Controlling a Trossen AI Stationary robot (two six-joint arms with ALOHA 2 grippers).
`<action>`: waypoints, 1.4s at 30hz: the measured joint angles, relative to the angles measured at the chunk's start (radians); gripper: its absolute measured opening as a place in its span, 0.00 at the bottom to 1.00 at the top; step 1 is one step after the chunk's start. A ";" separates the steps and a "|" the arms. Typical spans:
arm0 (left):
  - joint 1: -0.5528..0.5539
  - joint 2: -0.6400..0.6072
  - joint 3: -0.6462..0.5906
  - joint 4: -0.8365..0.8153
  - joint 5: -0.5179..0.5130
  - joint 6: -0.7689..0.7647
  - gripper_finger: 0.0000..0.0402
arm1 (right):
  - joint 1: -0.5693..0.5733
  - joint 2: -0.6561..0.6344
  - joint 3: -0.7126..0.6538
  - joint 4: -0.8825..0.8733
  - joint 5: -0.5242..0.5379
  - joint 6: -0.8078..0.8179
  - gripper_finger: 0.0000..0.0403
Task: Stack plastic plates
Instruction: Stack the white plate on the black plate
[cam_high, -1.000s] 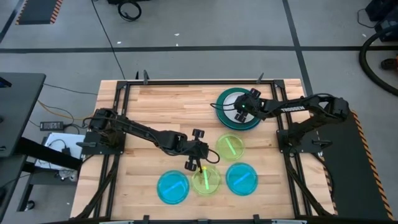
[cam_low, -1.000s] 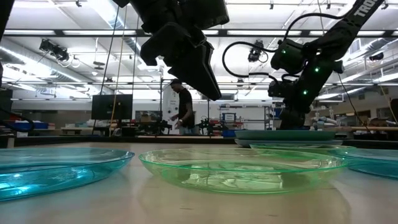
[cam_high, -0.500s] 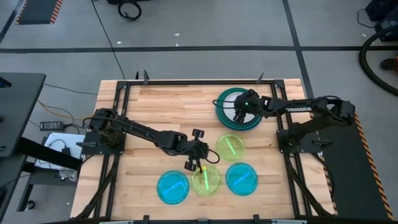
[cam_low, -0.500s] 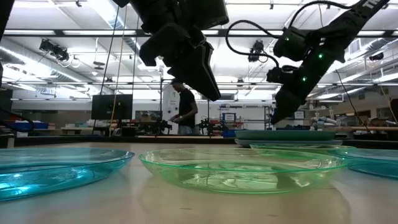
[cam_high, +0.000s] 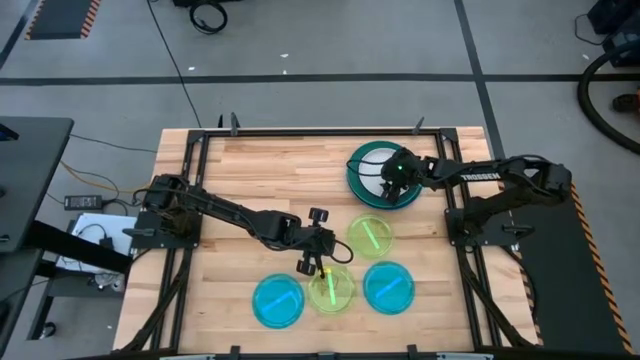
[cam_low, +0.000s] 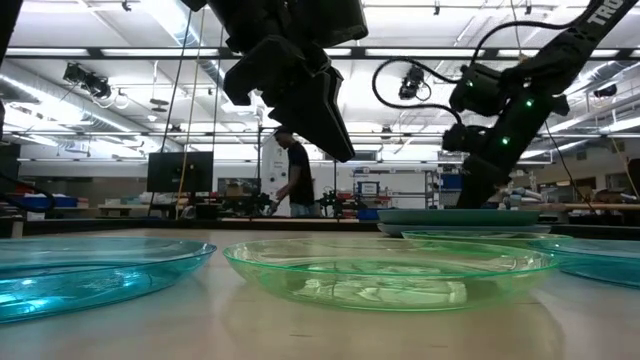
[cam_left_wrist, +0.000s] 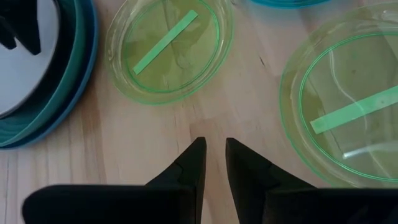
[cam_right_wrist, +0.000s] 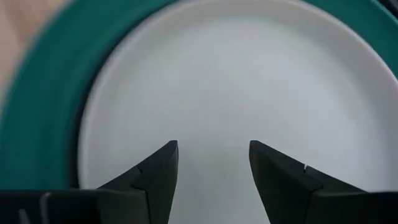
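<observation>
Shifted slightly toward 6 o'clock: right gripper (cam_right_wrist: 212, 180), spread, empty, above white plate (cam_right_wrist: 249, 81); teal plate (cam_right_wrist: 37, 112) ring visible beneath. Left gripper (cam_left_wrist: 214, 163) narrowly parted, empty.

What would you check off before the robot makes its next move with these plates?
1. Stack started: white plate lies on the teal plate, which lies on the blue plate. Ok.
2. Right pincer empty and open above the white plate. Ok.
3. Left pincer empty, fingers nearly together, above bare wood between the two lime plates. Ok.
4. Small plates gathered: both lime ones and both cyan ones lie singly on the table. Not ok.
5. Black plate in the stack: none shows. Cannot tell.
6. Arms apart from each other: wide gap in the high view. Ok.
</observation>
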 joint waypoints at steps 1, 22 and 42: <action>0.000 0.000 0.000 0.000 0.000 0.000 0.17 | -0.003 0.000 -0.009 0.001 0.014 0.003 0.52; 0.002 0.001 0.000 0.010 0.000 0.007 0.17 | -0.031 0.001 -0.039 -0.071 0.521 0.089 0.48; -0.006 0.001 0.000 0.011 0.000 0.008 0.17 | 0.027 0.000 0.038 -0.178 -0.301 0.131 0.46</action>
